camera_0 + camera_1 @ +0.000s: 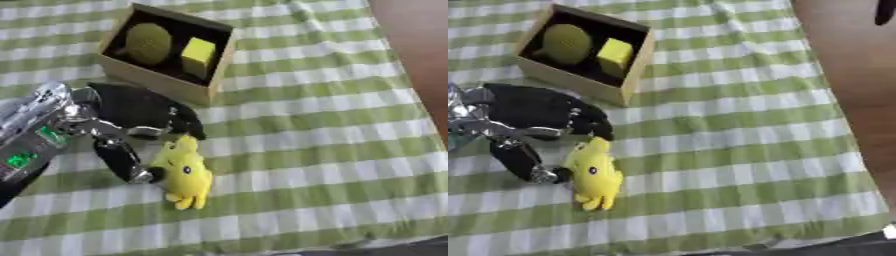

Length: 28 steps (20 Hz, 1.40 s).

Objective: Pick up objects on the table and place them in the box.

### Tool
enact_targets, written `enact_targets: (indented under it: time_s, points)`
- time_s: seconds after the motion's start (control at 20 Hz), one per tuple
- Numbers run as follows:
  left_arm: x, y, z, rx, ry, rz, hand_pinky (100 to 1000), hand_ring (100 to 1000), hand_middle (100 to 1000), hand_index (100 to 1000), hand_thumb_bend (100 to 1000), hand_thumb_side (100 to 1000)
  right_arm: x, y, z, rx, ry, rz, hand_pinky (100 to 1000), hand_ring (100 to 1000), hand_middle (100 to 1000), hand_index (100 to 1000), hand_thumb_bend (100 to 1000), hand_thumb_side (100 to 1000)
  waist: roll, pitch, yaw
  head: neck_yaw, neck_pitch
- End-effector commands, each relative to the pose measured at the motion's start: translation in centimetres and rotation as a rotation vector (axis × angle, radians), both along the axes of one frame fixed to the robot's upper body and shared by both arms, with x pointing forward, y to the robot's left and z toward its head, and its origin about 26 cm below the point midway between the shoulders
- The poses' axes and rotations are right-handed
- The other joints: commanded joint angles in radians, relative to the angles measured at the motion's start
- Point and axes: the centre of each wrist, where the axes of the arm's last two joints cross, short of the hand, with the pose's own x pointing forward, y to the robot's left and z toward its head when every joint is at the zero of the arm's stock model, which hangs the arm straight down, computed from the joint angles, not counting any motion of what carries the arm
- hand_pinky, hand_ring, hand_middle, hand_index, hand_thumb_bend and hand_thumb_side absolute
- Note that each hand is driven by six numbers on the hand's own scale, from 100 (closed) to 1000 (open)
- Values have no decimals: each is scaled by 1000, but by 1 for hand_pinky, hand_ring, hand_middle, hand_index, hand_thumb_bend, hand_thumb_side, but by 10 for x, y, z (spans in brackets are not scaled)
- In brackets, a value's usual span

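The left hand (131, 117) is reaching in beside the yellow plush toy (185, 172), its fingers spread and relaxed, holding nothing; the thumb (122, 160) is lying just beside the toy's left flank and the fingers (188, 125) are arching over its upper end. The toy is lying flat on the checked table (332, 150), its long axis running toward the box (162, 82), which is sitting just beyond the hand and already containing a green round thing (147, 43) and a yellow block (198, 54). Only a fingertip of the right hand is showing, at the top right corner, so the left is clearly the nearer.
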Motion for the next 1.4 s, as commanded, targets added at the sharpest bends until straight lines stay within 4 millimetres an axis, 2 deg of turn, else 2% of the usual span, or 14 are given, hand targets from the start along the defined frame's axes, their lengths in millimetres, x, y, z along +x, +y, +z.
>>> enact_targets:
  time_s: [0.05, 0.2, 0.3, 0.4, 0.7, 0.8, 1.0, 1.2, 1.25, 1.3, 1.4]
  points:
    - [5, 1, 4, 55, -19, -10, 910, 993, 899, 963, 373, 281, -7, -1, 17, 45, -43, -10, 1000, 1000, 411, 879, 100, 470, -6, -26, -3, -8, -1]
    - [10, 2, -1, 77, -18, -8, 911, 995, 904, 966, 393, 288, -10, -1, 20, 73, -48, -18, 1000, 1000, 410, 878, 100, 470, -6, -28, -5, -10, -1]
    - [13, 1, -3, 79, -15, -12, 908, 991, 898, 962, 367, 282, -10, 0, 20, 76, -47, -20, 1000, 1000, 409, 878, 100, 470, -7, -29, -7, -9, -1]
    - [14, 0, -5, 73, -7, -19, 897, 966, 842, 937, 329, 273, -10, -1, 19, 74, -44, -24, 1000, 1000, 407, 877, 100, 470, -7, -29, -9, -9, -1]
    - [9, -2, -2, 11, 15, -43, 786, 787, 606, 723, 143, 240, -9, -4, 16, 70, -31, -46, 1000, 1000, 403, 877, 100, 470, -5, -28, -8, -12, 1]
    - [6, -2, 0, -21, 26, -39, 756, 756, 570, 684, 100, 237, -9, -5, 16, 68, -28, -50, 1000, 1000, 403, 877, 100, 470, -5, -28, -7, -12, 2]
    - [-2, -1, 11, -95, 35, -31, 688, 686, 518, 627, 100, 244, -9, -6, 15, 66, -24, -57, 1000, 1000, 402, 877, 100, 470, -5, -30, -6, -14, 2]
    - [-19, 5, 38, -207, 0, -41, 677, 672, 506, 612, 100, 245, -9, -7, 14, 63, -25, -62, 1000, 1000, 401, 875, 100, 470, -5, -32, -2, -17, 3]
    - [-25, 7, 47, -238, -15, -47, 676, 672, 509, 611, 100, 442, -9, -8, 14, 63, -26, -63, 1000, 1000, 401, 875, 100, 472, -5, -32, -1, -17, 4]
    - [-31, 9, 58, -273, -36, -52, 677, 672, 505, 611, 100, 236, -10, -8, 14, 62, -27, -64, 1000, 1000, 401, 875, 100, 470, -5, -33, 1, -18, 5]
    - [-41, 15, 77, -339, -73, -57, 678, 674, 507, 614, 100, 228, -10, -8, 14, 62, -27, -66, 1000, 1000, 401, 875, 100, 470, -5, -34, 5, -17, 7]
